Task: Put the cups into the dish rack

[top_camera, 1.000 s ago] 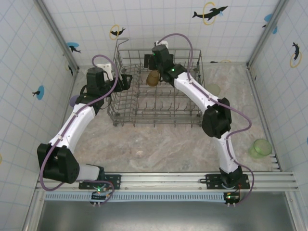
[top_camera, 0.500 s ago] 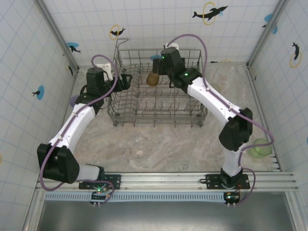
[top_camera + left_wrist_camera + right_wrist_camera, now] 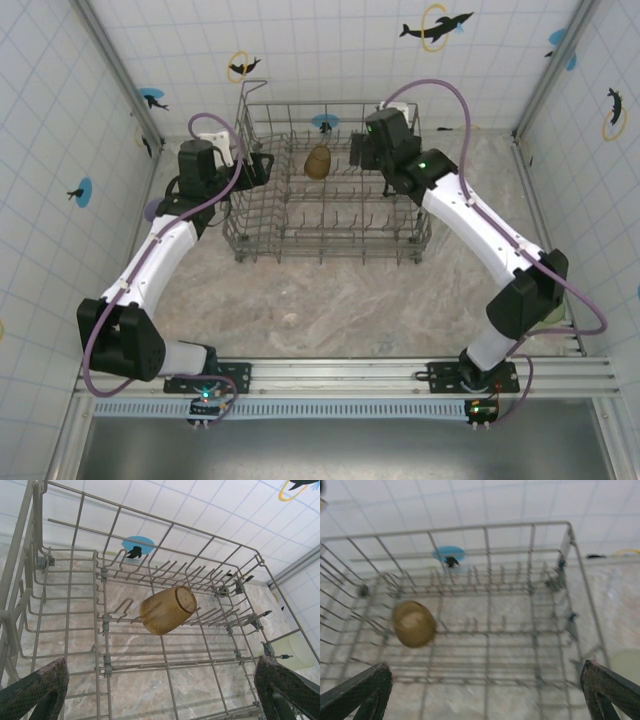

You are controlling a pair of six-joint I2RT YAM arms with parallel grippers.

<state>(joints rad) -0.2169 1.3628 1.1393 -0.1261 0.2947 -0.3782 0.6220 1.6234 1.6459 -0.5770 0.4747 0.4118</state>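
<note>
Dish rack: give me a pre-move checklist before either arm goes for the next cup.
1. Amber cup inside the dish rack, free of both grippers: ok.
2. Amber cup settled on the tines: cannot tell; it lies tilted on its side.
3. Left gripper open and empty: ok.
4. Right gripper open and empty: ok.
5. Lavender cup loaded: not ok; it sits outside the rack, partly hidden by the left arm.
6. Pale cup loaded: not ok; it stands outside the rack, just beyond its wire wall.
</note>
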